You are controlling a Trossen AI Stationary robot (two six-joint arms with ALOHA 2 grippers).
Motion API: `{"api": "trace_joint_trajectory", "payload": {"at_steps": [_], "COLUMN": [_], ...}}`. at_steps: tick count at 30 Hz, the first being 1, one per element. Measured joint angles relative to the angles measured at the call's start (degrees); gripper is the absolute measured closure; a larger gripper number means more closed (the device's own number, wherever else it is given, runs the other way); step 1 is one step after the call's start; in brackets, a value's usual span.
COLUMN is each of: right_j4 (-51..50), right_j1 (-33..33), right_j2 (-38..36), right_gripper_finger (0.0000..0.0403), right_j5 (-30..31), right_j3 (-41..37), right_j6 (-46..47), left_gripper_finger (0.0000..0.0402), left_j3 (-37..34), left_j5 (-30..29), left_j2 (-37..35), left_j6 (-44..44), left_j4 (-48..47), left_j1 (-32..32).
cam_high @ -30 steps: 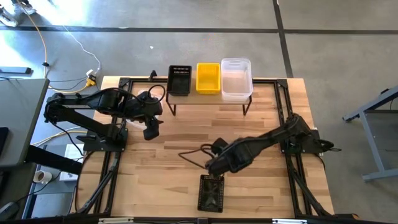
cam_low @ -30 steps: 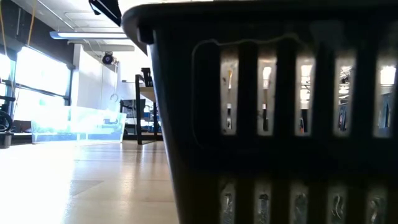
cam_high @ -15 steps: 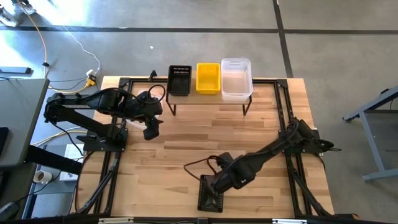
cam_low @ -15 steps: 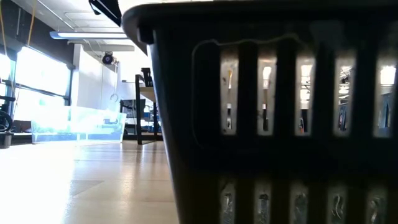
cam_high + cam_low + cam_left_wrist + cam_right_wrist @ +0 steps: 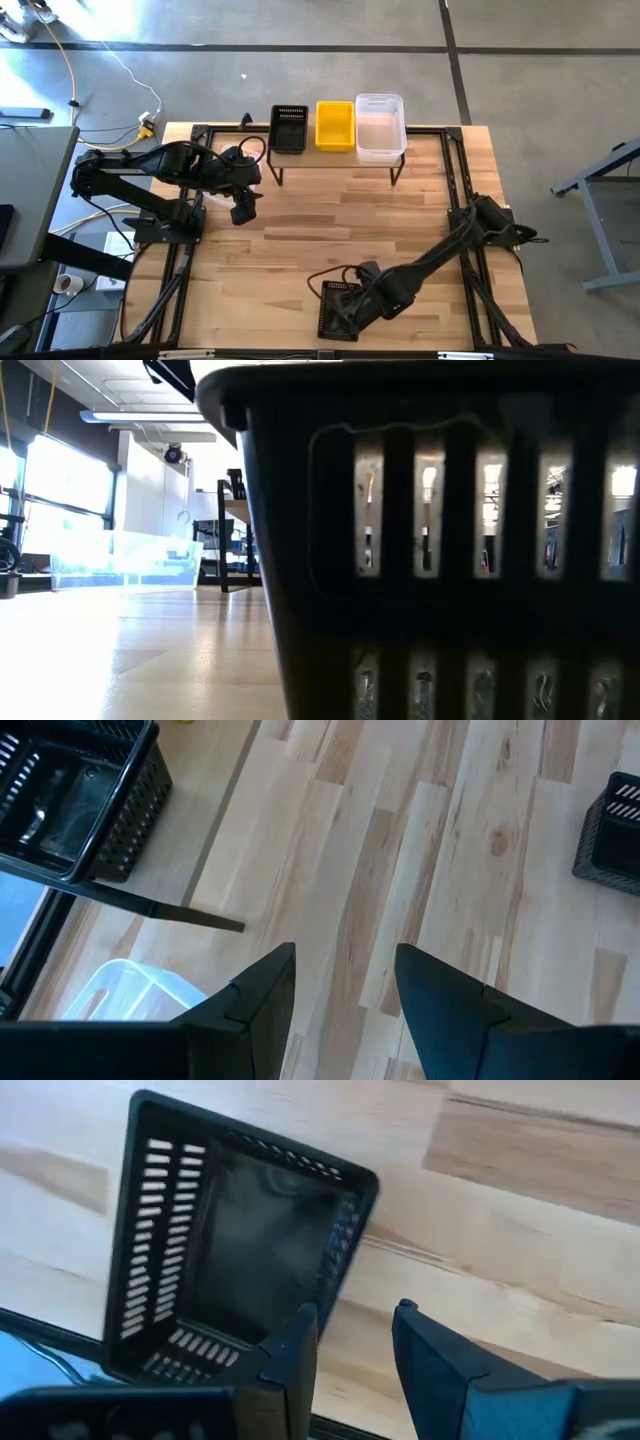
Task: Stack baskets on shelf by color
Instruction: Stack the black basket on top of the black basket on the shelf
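Note:
A black mesh basket [image 5: 336, 311] stands on its bottom at the table's near edge; it fills the low view [image 5: 450, 540]. My right gripper [image 5: 352, 308] hovers open above its right side. In the right wrist view one finger is over the basket's long right wall [image 5: 345, 1250] and the other is outside it, above bare wood [image 5: 355, 1330]. On the shelf [image 5: 335, 160] at the far edge sit a black basket [image 5: 288, 128], a yellow one [image 5: 335, 125] and a clear one [image 5: 380, 127]. My left gripper [image 5: 243, 210] waits open near the shelf's left leg [image 5: 345, 970].
Black frame rails [image 5: 455, 190] run along the table's sides. The middle of the tabletop [image 5: 330, 215] is bare wood. A translucent bin [image 5: 130, 990] stands on the tabletop by the shelf's leg in the left wrist view. Cables lie on the floor to the far left [image 5: 100, 60].
My right gripper has moved from the table's middle toward the near edge, coming over the black basket there, and it has stayed open. The basket has kept its place.

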Motion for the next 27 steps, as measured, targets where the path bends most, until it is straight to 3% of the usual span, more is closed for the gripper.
{"api": "trace_joint_trajectory", "payload": {"at_steps": [16, 24, 27], "right_j4": [18.7, 21.6, 23.4], "right_j1": [-1.5, -4.2, -6.0], "right_j2": [0.0, 0.0, 0.0], "right_gripper_finger": [0.0291, 0.0394, 0.0389], "right_j5": [0.3, 0.5, 0.7], "right_j3": [-13.9, -15.5, -15.5], "right_j6": [0.1, -4.2, -6.1], "left_gripper_finger": [0.0238, 0.0238, 0.0238], "left_j3": [0.0, 0.0, 0.0], "left_j5": [0.0, 0.0, 0.0], "left_j2": [0.0, 0.0, 0.0], "left_j6": [0.0, 2.8, 3.0], "left_j4": [0.0, 0.3, 0.3], "left_j1": [0.0, 0.0, -0.1]}}
